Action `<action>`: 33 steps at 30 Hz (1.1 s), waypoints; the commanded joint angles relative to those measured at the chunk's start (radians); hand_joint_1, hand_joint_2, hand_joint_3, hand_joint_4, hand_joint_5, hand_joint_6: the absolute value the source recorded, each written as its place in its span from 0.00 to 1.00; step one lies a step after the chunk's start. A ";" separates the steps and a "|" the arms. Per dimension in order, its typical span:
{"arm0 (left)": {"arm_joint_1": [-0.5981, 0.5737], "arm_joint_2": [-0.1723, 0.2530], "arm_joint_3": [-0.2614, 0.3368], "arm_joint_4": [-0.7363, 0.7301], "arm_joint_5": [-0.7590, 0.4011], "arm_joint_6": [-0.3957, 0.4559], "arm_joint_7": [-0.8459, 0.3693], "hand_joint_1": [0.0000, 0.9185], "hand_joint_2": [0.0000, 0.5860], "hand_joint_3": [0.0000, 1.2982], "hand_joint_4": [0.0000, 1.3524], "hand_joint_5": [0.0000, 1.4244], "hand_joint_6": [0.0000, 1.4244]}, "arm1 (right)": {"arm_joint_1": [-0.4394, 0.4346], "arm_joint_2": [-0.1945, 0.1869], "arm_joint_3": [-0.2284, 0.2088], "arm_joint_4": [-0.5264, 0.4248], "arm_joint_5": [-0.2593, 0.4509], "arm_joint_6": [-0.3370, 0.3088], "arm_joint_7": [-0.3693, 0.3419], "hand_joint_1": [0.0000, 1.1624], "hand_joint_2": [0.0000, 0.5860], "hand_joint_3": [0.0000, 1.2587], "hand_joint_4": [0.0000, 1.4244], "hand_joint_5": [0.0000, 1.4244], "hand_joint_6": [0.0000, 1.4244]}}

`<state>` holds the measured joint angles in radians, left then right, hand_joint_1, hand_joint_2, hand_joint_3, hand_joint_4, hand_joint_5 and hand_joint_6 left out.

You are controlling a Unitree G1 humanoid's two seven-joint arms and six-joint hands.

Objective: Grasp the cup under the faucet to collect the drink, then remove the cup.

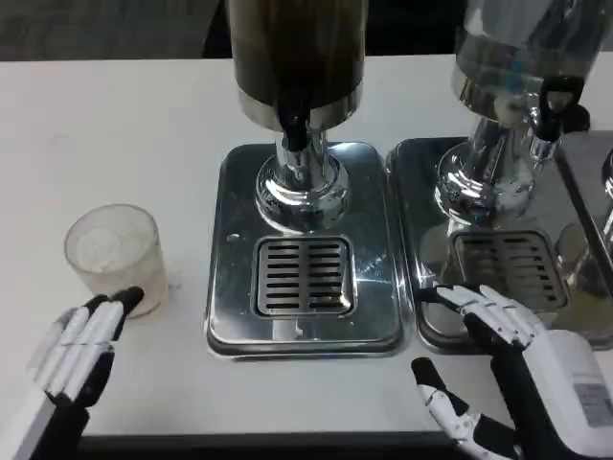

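Head view. Approach step: left hand (79, 347), fingers extended and holding nothing, fingertips at the near base of the cup (113, 259), left of the dark dispenser's faucet (295, 126). Right hand (498, 331) spread, idle. Next: wrap the cup.

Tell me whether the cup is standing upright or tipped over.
Upright. The cup stands on its base on the table, its round rim facing up, left of the dispenser's drip tray. The left hand is at its base.
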<state>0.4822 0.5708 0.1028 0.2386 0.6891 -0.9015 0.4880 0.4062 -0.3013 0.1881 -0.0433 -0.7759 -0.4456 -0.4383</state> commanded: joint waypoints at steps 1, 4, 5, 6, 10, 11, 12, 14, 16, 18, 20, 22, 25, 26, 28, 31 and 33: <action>-0.052 0.004 0.029 0.067 -0.055 -0.085 0.051 0.00 0.00 0.00 0.00 0.00 0.00 | 0.009 0.030 0.013 -0.018 0.000 0.019 -0.015 0.41 0.73 0.23 0.17 0.12 0.12; -0.102 -0.004 0.052 0.103 -0.095 -0.119 0.064 0.00 0.00 0.00 0.00 0.00 0.00 | 0.014 0.044 0.021 -0.015 -0.005 0.025 -0.024 0.41 0.73 0.23 0.17 0.12 0.12; -0.116 -0.007 0.057 0.112 -0.106 -0.122 0.062 0.00 0.00 0.00 0.00 0.00 0.00 | 0.016 0.047 0.023 -0.014 -0.005 0.025 -0.026 0.41 0.73 0.23 0.17 0.12 0.12; -0.133 -0.010 0.060 0.124 -0.121 -0.121 0.055 0.00 0.00 0.00 0.00 0.00 0.00 | 0.016 0.050 0.025 -0.014 -0.007 0.027 -0.028 0.41 0.75 0.23 0.18 0.13 0.12; -0.218 -0.014 0.053 0.201 -0.190 -0.097 0.012 0.00 0.00 0.00 0.00 0.00 0.00 | 0.014 0.063 0.031 -0.008 -0.008 0.029 -0.036 0.41 0.75 0.24 0.18 0.13 0.13; -0.239 -0.015 0.052 0.221 -0.201 -0.093 0.004 0.02 0.00 0.00 0.00 0.00 0.00 | 0.013 0.065 0.032 -0.008 -0.006 0.030 -0.036 0.41 0.75 0.24 0.18 0.13 0.13; -0.269 -0.015 0.047 0.244 -0.214 -0.084 -0.008 0.03 0.00 0.00 0.00 0.00 0.00 | 0.012 0.067 0.033 -0.008 -0.006 0.031 -0.037 0.41 0.75 0.24 0.18 0.13 0.13; -0.318 -0.013 0.040 0.289 -0.233 -0.072 -0.030 0.06 0.00 0.00 0.00 0.00 0.00 | 0.007 0.070 0.033 -0.008 -0.004 0.034 -0.038 0.41 0.75 0.24 0.19 0.13 0.14; -0.368 -0.012 0.030 0.337 -0.257 -0.060 -0.062 0.10 0.00 0.00 0.00 0.00 0.01 | 0.003 0.071 0.033 -0.007 -0.002 0.036 -0.039 0.41 0.75 0.24 0.20 0.13 0.14; -0.411 -0.010 0.022 0.379 -0.272 -0.050 -0.085 0.11 0.00 0.00 0.00 0.01 0.03 | 0.001 0.071 0.032 -0.006 0.000 0.036 -0.038 0.40 0.75 0.25 0.21 0.14 0.14; -0.455 -0.006 0.015 0.423 -0.277 -0.045 -0.101 0.12 0.00 0.00 0.00 0.02 0.04 | -0.004 0.075 0.035 -0.004 0.000 0.040 -0.038 0.40 0.75 0.26 0.22 0.14 0.14; -0.493 -0.003 0.010 0.463 -0.276 -0.042 -0.111 0.13 0.00 0.00 0.00 0.04 0.05 | -0.004 0.078 0.038 -0.003 -0.001 0.040 -0.041 0.40 0.75 0.26 0.23 0.14 0.14; -0.564 0.006 -0.011 0.542 -0.274 -0.028 -0.129 0.16 0.00 0.00 0.00 0.06 0.08 | -0.007 0.086 0.043 -0.002 -0.005 0.044 -0.045 0.40 0.75 0.28 0.25 0.15 0.14; -0.582 0.009 -0.016 0.565 -0.275 -0.027 -0.134 0.18 0.00 0.00 0.00 0.07 0.09 | -0.009 0.088 0.045 -0.003 -0.006 0.047 -0.045 0.40 0.75 0.28 0.26 0.15 0.14; -0.616 0.011 -0.029 0.609 -0.267 -0.023 -0.137 0.19 0.00 0.01 0.00 0.08 0.09 | -0.010 0.091 0.047 -0.003 -0.007 0.049 -0.047 0.40 0.75 0.29 0.26 0.16 0.15; -0.666 0.016 -0.050 0.676 -0.259 -0.015 -0.135 0.20 0.00 0.01 0.00 0.09 0.10 | -0.019 0.098 0.052 0.002 -0.004 0.052 -0.045 0.40 0.75 0.30 0.27 0.16 0.15; -0.692 0.019 -0.062 0.716 -0.260 -0.011 -0.133 0.20 0.00 0.01 0.00 0.10 0.10 | -0.026 0.102 0.061 0.004 -0.008 0.054 -0.046 0.40 0.75 0.30 0.27 0.16 0.15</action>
<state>-0.1694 0.5715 0.0602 0.9006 0.4227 -0.9224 0.3620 0.3930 -0.2062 0.2387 -0.0448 -0.7808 -0.3980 -0.4698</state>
